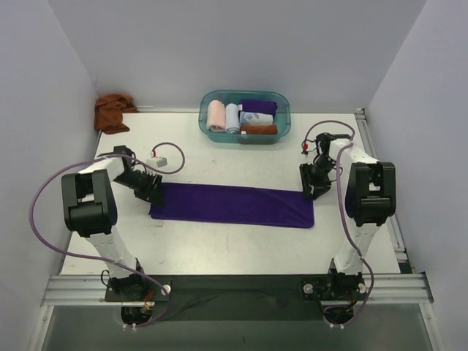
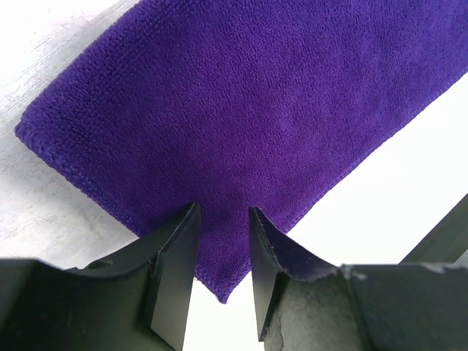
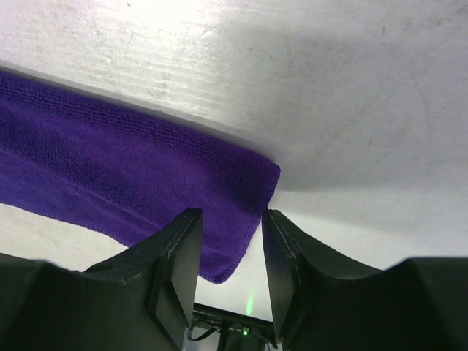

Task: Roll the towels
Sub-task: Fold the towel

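The deep purple towel (image 1: 234,205) lies flat on the table as a long folded strip, running left to right. My left gripper (image 1: 152,191) hovers at its left end. In the left wrist view its jaws (image 2: 223,245) stand open over the towel's (image 2: 256,110) near corner, with nothing pinched. My right gripper (image 1: 313,189) is at the strip's right end. Its jaws (image 3: 228,245) are open too, straddling the towel's (image 3: 110,168) short edge and corner. The rust-brown towel (image 1: 113,111) sits crumpled in the back left corner.
A teal basket (image 1: 282,117) at the back centre holds several rolled cloths: pink, pale blue, white patterned, purple and rust. A small white box (image 1: 157,161) with a cable is the camera mounted on my left gripper. White walls close in the table on three sides.
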`<state>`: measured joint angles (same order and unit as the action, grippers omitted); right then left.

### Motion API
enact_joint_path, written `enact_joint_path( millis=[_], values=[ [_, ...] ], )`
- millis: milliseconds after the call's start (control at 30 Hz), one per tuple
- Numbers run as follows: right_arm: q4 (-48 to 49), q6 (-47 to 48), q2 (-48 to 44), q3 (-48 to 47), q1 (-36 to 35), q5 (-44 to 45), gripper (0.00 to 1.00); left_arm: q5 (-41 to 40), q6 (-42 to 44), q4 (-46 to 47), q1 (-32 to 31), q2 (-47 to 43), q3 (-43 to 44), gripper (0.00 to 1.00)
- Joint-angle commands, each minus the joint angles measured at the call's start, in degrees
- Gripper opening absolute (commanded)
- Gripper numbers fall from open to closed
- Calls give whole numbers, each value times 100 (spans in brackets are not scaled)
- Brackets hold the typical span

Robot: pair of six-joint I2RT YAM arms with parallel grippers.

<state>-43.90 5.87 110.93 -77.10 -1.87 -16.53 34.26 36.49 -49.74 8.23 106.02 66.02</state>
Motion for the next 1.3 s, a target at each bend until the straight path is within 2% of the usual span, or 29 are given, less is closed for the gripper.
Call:
enact_joint_path(
  millis=[0, 100, 167, 200, 233, 400, 633, 667, 700, 733, 800, 867, 1033, 1167, 1267],
  values=[
    [-172, -182, 261, -209, 81, -209, 39, -174, -19, 254, -23, 174, -80, 44],
    [-163, -226, 323, -288, 116, -446, 36, -209, -37, 280, -23, 200, -107, 43],
    [-137, -296, 341, -314, 169, -587, 24, -227, -54, 306, -23, 217, -116, 43],
    [-84, -332, 332, -314, 169, -605, 9, -244, -63, 307, -14, 209, -116, 43],
    [-49, -367, 324, -306, 169, -562, 1, -262, -80, 324, -14, 209, -124, 42],
    [249, -542, 148, -349, 599, -298, 0, -402, -151, 368, -23, 218, -160, 39],
    [286, -578, 332, -578, 600, -341, 0, -394, -291, 412, -23, 253, -177, 39],
    [242, -552, 376, -595, 548, -359, 5, -368, -318, 412, -14, 235, -177, 40],
    [155, -526, 368, -570, 539, -377, 27, -315, -327, 421, -23, 227, -186, 40],
    [145, -499, 333, -456, 538, -377, 40, -289, -335, 403, -23, 174, -186, 41],
    [101, -473, 114, -324, 556, -246, 60, -192, -353, 386, -23, 121, -195, 43],
    [92, -507, -210, -34, 600, -166, 63, -122, -371, 351, -14, 7, -212, 43],
    [75, -587, -678, 599, 574, -43, 60, -25, -432, 324, -23, -247, -230, 44],
    [83, -587, -574, 626, 390, 45, 59, 45, -511, 342, -14, -345, -239, 46],
    [92, -876, -372, 547, 75, 447, 55, 89, -590, 350, -6, -441, -239, 47]
  ],
)
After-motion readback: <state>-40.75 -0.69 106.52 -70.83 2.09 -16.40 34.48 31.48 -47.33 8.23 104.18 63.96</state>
